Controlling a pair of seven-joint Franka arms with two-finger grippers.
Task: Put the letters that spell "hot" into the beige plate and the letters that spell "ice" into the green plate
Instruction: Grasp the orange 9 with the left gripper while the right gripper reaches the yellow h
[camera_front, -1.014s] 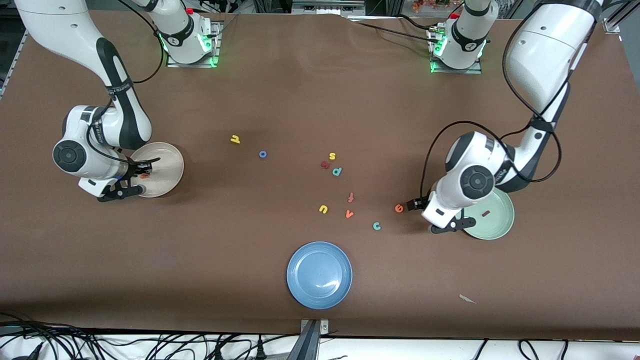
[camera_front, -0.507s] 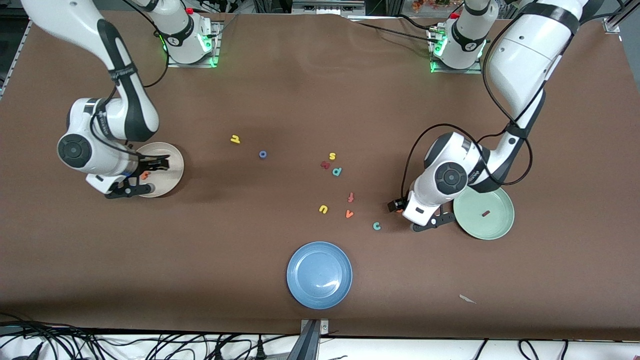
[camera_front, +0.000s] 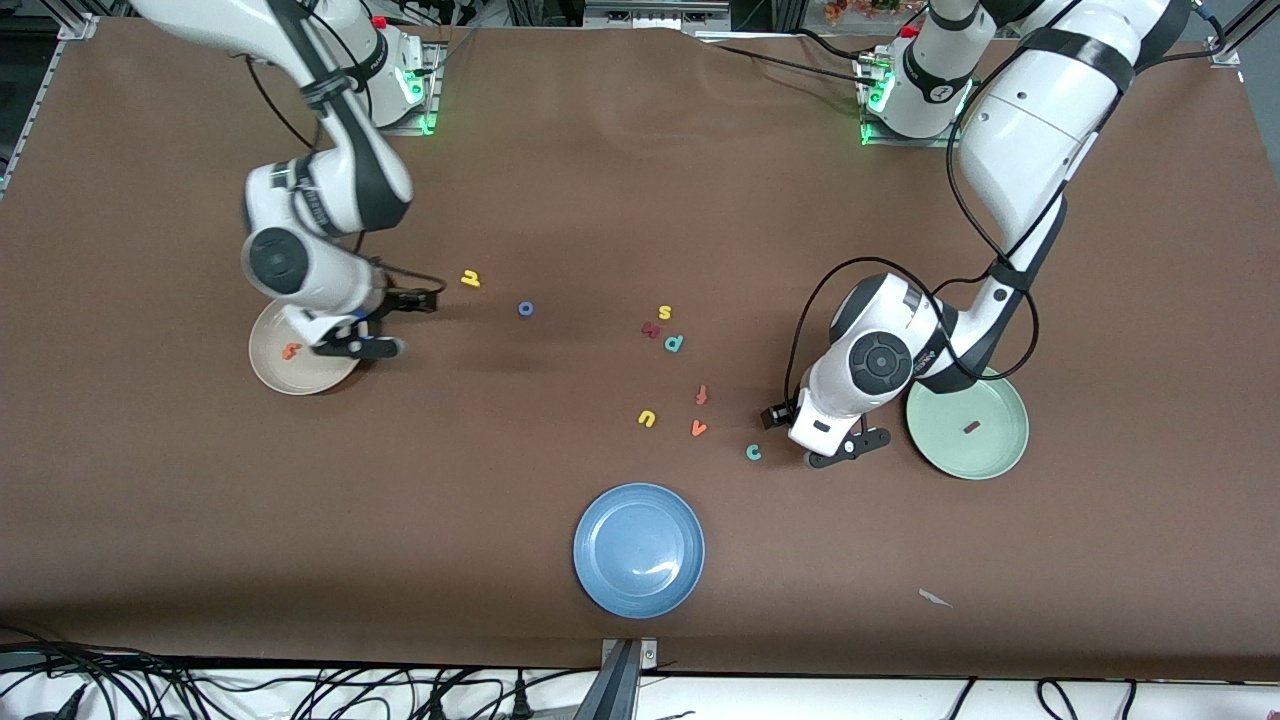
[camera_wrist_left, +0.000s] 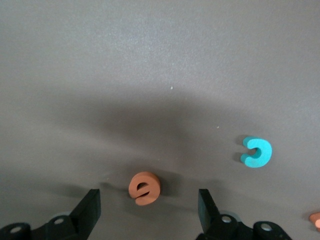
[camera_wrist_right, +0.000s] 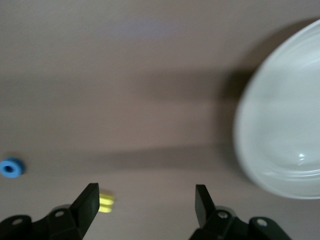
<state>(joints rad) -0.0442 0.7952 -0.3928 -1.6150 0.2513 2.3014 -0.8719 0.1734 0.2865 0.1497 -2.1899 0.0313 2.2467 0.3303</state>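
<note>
My left gripper (camera_front: 790, 438) hangs open low over the orange e (camera_wrist_left: 145, 188), which lies on the table between its fingers (camera_wrist_left: 92, 207), untouched. The teal c (camera_front: 753, 452) lies beside it. A dark red i (camera_front: 971, 427) rests in the green plate (camera_front: 990, 455). My right gripper (camera_front: 416, 323) is open and empty beside the beige plate (camera_front: 275, 375), which holds the orange t (camera_front: 291, 350). In the right wrist view the yellow h (camera_wrist_right: 105, 203) lies just by one finger. The blue o (camera_front: 526, 309) lies a little past the h toward the left arm's end.
Loose letters lie mid-table: yellow s (camera_front: 664, 312), a dark red letter (camera_front: 650, 329), teal p (camera_front: 674, 343), red-orange f (camera_front: 702, 395), yellow u (camera_front: 647, 418), orange v (camera_front: 698, 428). A blue plate (camera_front: 600, 575) sits nearest the front camera.
My right gripper let go of the orange t in the beige plate and moved off toward the yellow h. My left gripper moved from the green plate's edge to over the orange e.
</note>
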